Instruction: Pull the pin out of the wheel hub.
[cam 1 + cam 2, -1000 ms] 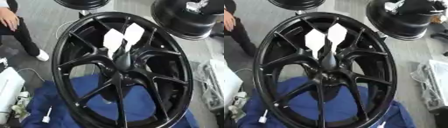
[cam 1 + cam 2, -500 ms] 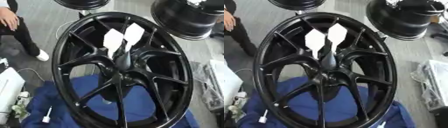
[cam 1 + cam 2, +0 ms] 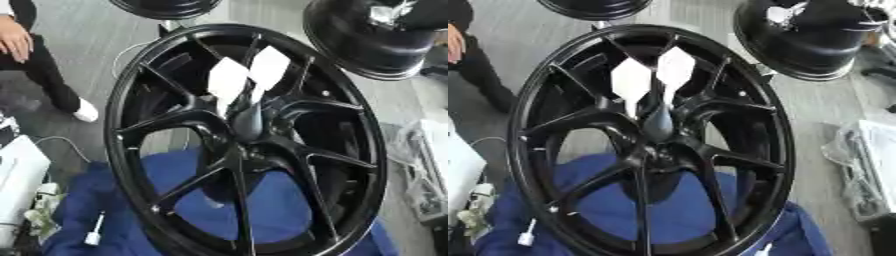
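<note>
Three black wheels show: one large spoked wheel [image 3: 245,145] in front, two more wheels [image 3: 372,37] [image 3: 166,7] behind; one blue cloth [image 3: 227,210].

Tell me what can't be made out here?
- Pin: no view shows it clearly among the black spokes at the hub.
- Robot's hands: in neither view.
- Wheel: bottom rim cut off by the lower edge.
- Two white patches: seen in front of the spokes, unidentifiable.
- Second wheel: cut off at the top edge.

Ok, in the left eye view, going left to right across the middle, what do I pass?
Person's leg → wheel rim's left edge → white tags → hub → rim's right edge → clear bag on the floor.
</note>
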`<control>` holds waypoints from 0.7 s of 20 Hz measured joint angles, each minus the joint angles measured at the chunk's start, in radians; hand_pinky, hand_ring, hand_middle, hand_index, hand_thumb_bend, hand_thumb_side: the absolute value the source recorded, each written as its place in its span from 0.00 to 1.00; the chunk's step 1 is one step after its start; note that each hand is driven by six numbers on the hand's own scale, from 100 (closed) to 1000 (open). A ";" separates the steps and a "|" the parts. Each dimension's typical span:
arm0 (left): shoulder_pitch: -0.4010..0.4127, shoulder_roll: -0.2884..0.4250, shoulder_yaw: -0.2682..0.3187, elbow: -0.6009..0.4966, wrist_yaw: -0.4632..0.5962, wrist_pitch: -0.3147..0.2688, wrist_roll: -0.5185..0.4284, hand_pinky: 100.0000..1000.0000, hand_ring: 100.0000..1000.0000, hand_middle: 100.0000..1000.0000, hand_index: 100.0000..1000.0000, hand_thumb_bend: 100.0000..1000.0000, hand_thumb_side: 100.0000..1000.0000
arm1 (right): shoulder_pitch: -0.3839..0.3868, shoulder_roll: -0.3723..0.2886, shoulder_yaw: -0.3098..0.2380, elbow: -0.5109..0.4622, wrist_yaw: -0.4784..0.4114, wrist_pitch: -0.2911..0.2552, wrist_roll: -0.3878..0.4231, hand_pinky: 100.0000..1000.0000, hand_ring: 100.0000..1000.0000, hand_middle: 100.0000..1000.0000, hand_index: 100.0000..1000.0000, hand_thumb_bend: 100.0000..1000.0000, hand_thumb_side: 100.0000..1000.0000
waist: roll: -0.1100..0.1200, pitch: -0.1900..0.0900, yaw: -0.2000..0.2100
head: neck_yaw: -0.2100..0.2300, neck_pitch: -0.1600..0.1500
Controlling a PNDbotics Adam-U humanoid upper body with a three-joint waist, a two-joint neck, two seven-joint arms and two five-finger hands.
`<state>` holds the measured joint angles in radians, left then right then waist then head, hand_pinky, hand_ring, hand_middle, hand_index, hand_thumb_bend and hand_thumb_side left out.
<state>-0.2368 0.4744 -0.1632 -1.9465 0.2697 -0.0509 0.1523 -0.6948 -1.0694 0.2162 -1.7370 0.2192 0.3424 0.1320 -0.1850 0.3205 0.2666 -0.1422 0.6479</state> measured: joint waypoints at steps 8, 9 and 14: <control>0.000 0.000 0.000 0.000 0.000 -0.001 -0.001 0.50 0.72 0.53 0.63 0.05 0.78 | -0.003 0.000 0.000 -0.018 0.010 0.023 0.004 0.90 0.80 0.76 0.98 0.37 0.74 | -0.003 0.000 0.001 | 0.003 0.028; 0.000 0.000 0.000 0.000 0.000 -0.001 -0.001 0.50 0.72 0.53 0.63 0.05 0.78 | -0.004 0.000 0.001 -0.019 0.011 0.027 0.002 0.90 0.80 0.76 0.98 0.37 0.74 | -0.003 0.000 0.001 | 0.003 0.029; 0.000 0.000 0.000 0.000 0.000 -0.001 -0.001 0.50 0.72 0.53 0.63 0.04 0.79 | -0.003 -0.009 0.025 -0.040 0.004 0.036 0.016 0.90 0.81 0.77 0.98 0.37 0.74 | -0.006 0.000 0.003 | 0.004 0.037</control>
<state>-0.2368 0.4744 -0.1632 -1.9461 0.2697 -0.0522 0.1510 -0.6976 -1.0786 0.2417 -1.7767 0.2232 0.3789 0.1477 -0.1911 0.3205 0.2699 -0.1385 0.6848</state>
